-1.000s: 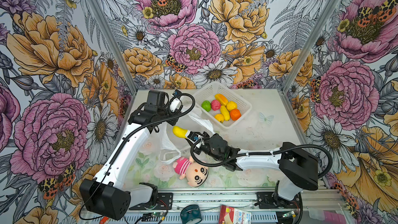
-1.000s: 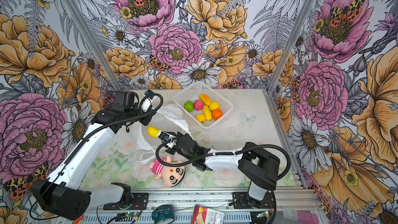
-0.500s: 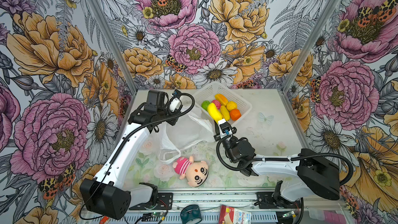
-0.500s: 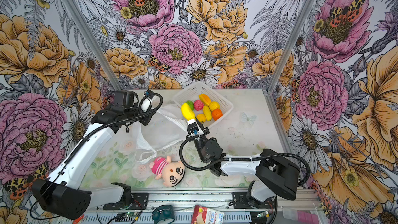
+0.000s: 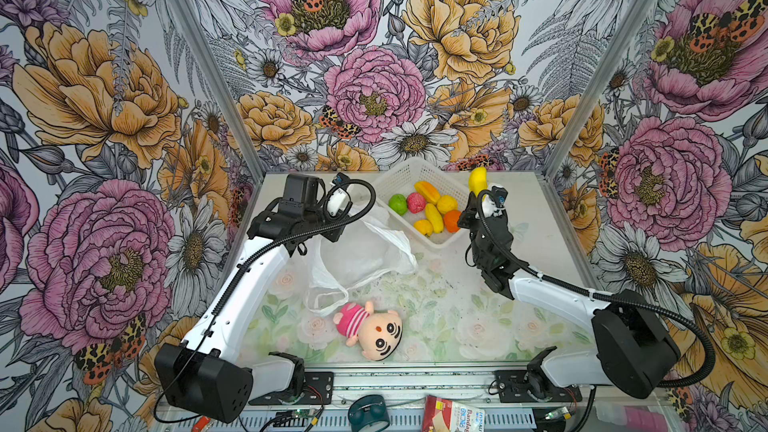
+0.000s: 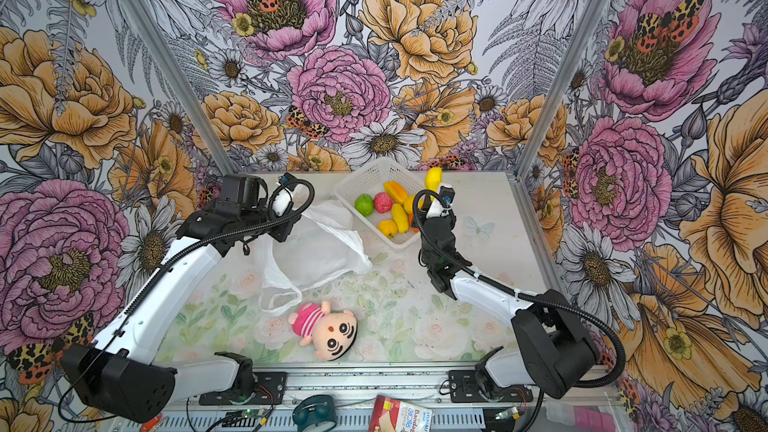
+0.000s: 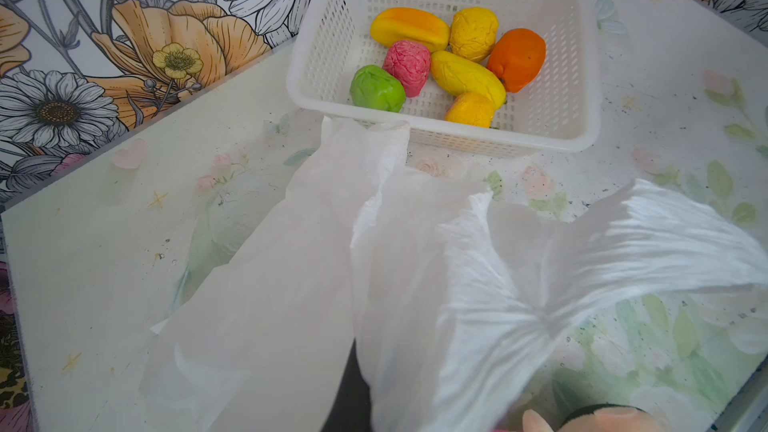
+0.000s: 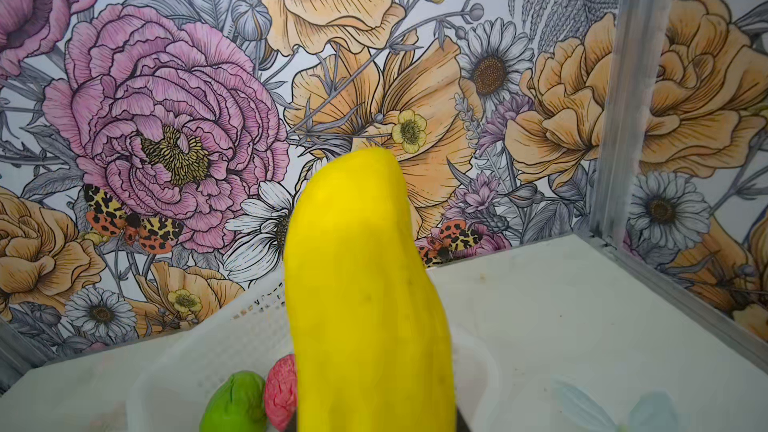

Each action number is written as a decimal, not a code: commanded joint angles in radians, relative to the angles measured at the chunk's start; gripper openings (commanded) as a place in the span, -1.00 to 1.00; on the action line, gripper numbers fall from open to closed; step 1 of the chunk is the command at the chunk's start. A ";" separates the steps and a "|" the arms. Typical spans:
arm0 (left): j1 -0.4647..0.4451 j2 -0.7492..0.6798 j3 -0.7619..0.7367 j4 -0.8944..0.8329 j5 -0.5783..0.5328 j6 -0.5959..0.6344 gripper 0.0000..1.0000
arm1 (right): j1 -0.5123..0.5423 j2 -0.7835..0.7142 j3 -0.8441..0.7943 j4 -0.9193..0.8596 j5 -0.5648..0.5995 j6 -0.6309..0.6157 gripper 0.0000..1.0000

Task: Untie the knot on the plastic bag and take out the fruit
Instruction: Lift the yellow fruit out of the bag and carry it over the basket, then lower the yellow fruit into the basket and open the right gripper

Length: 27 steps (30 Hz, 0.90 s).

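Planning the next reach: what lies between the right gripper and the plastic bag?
In a top view, the white basket holding fruit lies between the right gripper and the plastic bag.

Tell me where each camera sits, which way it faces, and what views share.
Top views: high in front, looking down and back; left arm, right arm, plastic bag, basket, doll.
Left wrist: on left arm, looking over the bag toward the basket; only a dark sliver, likely jaws, shows.
Right wrist: on right arm, facing the back corner; held yellow fruit hides the jaws.
Shared: all show the basket.
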 commanded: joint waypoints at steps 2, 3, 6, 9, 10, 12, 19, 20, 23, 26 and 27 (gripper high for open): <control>0.011 0.005 0.005 0.004 0.004 -0.009 -1.00 | -0.101 0.091 0.149 -0.313 -0.258 0.205 -0.72; 0.010 0.005 0.004 0.004 0.002 -0.009 -1.00 | -0.114 0.121 0.186 -0.357 -0.289 0.209 -0.70; 0.011 0.005 0.004 0.005 0.004 -0.009 -1.00 | -0.148 0.227 0.320 -0.500 -0.380 0.205 -0.69; 0.013 0.006 0.004 0.005 0.005 -0.009 -1.00 | -0.164 0.327 0.436 -0.607 -0.444 0.186 -0.71; 0.013 0.006 0.003 0.004 0.006 -0.009 -1.00 | -0.167 0.357 0.471 -0.636 -0.463 0.177 -0.71; 0.014 0.008 0.004 0.005 0.008 -0.009 -1.00 | -0.170 0.405 0.512 -0.660 -0.497 0.168 -0.72; 0.016 0.010 0.005 0.004 0.010 -0.009 -1.00 | -0.175 0.501 0.594 -0.711 -0.528 0.157 -0.65; 0.017 0.011 0.006 0.005 0.010 -0.011 -1.00 | -0.175 0.515 0.605 -0.719 -0.531 0.157 -0.64; 0.017 0.011 0.005 0.005 0.010 -0.012 -1.00 | -0.176 0.553 0.639 -0.741 -0.542 0.155 -0.64; 0.017 0.011 0.005 0.005 0.011 -0.011 -1.00 | -0.177 0.589 0.669 -0.761 -0.547 0.155 -0.60; 0.017 0.011 0.005 0.004 0.010 -0.011 -1.00 | -0.178 0.598 0.677 -0.768 -0.548 0.154 -0.57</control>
